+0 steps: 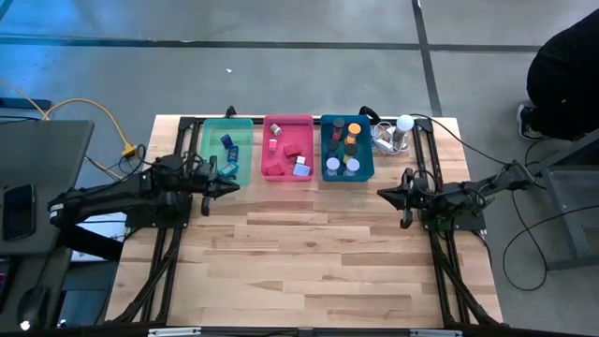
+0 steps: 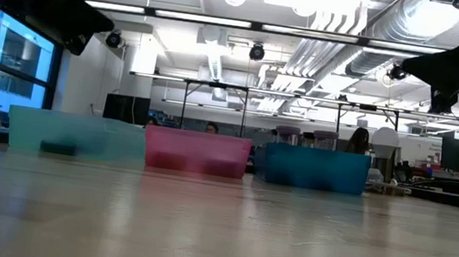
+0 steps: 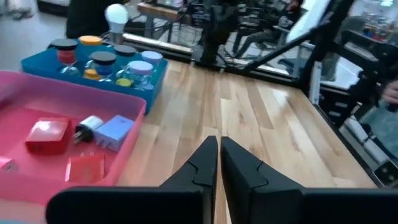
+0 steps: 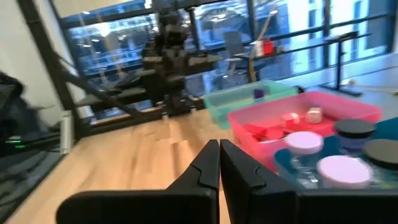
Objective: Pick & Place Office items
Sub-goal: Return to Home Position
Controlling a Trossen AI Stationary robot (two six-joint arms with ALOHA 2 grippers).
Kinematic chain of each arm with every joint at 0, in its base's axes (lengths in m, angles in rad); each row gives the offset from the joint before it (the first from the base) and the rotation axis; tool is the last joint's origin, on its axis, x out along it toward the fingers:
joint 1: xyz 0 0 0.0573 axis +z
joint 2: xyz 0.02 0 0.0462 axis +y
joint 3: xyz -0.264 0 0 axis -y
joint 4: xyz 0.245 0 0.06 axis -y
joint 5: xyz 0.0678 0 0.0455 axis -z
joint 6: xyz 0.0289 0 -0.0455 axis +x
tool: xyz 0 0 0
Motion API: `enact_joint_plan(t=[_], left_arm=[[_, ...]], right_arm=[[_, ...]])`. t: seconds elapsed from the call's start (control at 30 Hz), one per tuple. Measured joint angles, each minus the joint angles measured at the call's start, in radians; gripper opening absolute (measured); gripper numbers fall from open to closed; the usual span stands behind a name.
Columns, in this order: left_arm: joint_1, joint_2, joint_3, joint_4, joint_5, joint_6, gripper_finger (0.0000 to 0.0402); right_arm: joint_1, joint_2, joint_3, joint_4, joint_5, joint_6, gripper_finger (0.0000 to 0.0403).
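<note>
Hovering over the bench, left gripper and right gripper had fingers pressed together, empty. Office items lay in trays.

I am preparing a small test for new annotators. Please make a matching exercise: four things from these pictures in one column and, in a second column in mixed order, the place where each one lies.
Things
1. red block
2. lavender-capped piece
3. small blue piece
4. white light bulb

Places
A. in the blue tray
B. outside the trays, beside the blue tray
C. in the pink tray
D. in the green tray

Pairs: 1-C, 2-A, 3-D, 4-B
</note>
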Motion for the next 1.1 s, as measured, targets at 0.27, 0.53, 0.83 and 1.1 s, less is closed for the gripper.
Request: enact_joint_plan(t=[0.27, 0.53, 0.83, 1.1], left_arm=[[0.000, -0.063, -0.107, 0.082, 0.020, 0.031, 0.0001], [0.000, -0.164, -0.244, 0.185, 0.023, 0.026, 0.0000], [0.000, -0.215, -0.260, 0.198, 0.056, 0.072, 0.0000], [0.000, -0.211, -0.261, 0.191, 0.054, 0.020, 0.0000]], right_arm=[[0.000, 0.001, -0.001, -0.004, 0.088, -0.046, 0.0002], [0.000, 0.001, -0.001, -0.006, 0.090, -0.046, 0.0002], [0.000, 0.002, -0.001, -0.001, 0.085, -0.046, 0.0002], [0.000, 0.002, -0.002, 0.000, 0.084, -0.046, 0.0002]])
